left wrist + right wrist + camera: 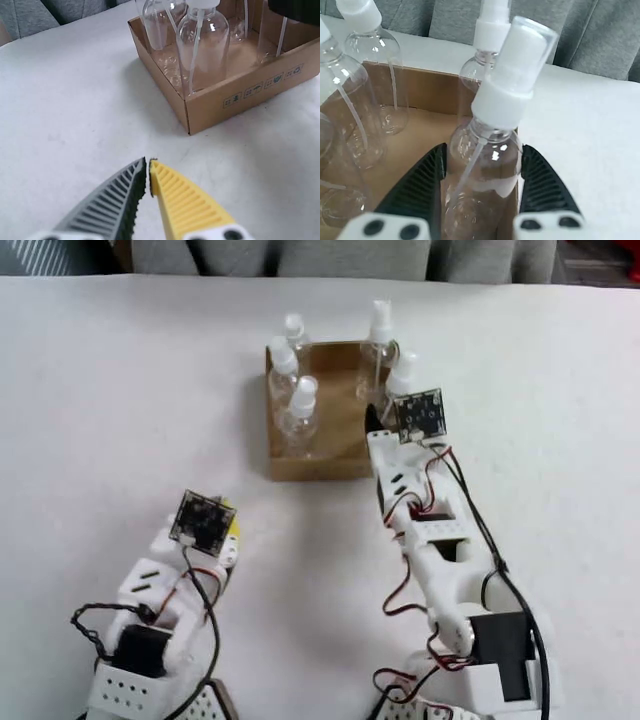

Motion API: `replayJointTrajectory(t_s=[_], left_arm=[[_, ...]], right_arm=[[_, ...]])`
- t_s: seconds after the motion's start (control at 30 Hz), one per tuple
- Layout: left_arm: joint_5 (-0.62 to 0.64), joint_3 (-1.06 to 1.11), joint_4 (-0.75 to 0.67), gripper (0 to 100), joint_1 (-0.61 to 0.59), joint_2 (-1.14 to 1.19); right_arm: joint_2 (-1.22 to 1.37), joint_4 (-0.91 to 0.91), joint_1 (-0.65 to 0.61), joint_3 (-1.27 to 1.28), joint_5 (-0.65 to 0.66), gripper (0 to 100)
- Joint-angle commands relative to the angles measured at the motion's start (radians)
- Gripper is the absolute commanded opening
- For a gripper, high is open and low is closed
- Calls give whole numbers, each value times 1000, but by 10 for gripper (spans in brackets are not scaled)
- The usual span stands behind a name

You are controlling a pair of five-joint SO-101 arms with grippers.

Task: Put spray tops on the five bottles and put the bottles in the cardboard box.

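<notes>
The cardboard box (310, 468) sits at the table's middle with several clear bottles standing in it, each with a white spray top. My right gripper (482, 155) is at the box's right near corner, shut on a bottle (487, 170) that leans a little, its black fingers (427, 175) pressed to both sides. In the high view that bottle (403, 373) is just inside the box's right wall. My left gripper (148, 164) rests low over the table, shut and empty, short of the box (240, 97). Several bottles (205, 45) stand beyond it.
Bare white tabletop surrounds the box on all sides. The left arm (190, 560) sits at the front left, the right arm (440, 570) stretches from the front right up to the box. Grey cushions line the far edge.
</notes>
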Motion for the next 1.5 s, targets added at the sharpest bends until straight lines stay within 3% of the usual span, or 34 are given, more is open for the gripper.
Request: replayJointTrajectory(t_s=[0.0,0.27,0.47,0.67,0.97,1.37,1.47], left_arm=[[-5,-3,3,23,-8,-18],[-5,-3,3,23,-8,-18],[-5,-3,3,23,-8,-18],[-5,-3,3,23,-8,-18],[-5,-3,3,23,-8,-18],[-5,-3,3,23,-8,-18],[-5,-3,3,23,-8,-18]], right_arm=[[2,-25,4,-41,9,17],[-5,-24,4,-17,5,19],[-5,-24,2,2,3,134],[-7,-24,-7,3,3,125],[-7,-21,-7,5,3,205],[-7,-22,-7,5,11,200],[-7,-25,-2,5,11,142]])
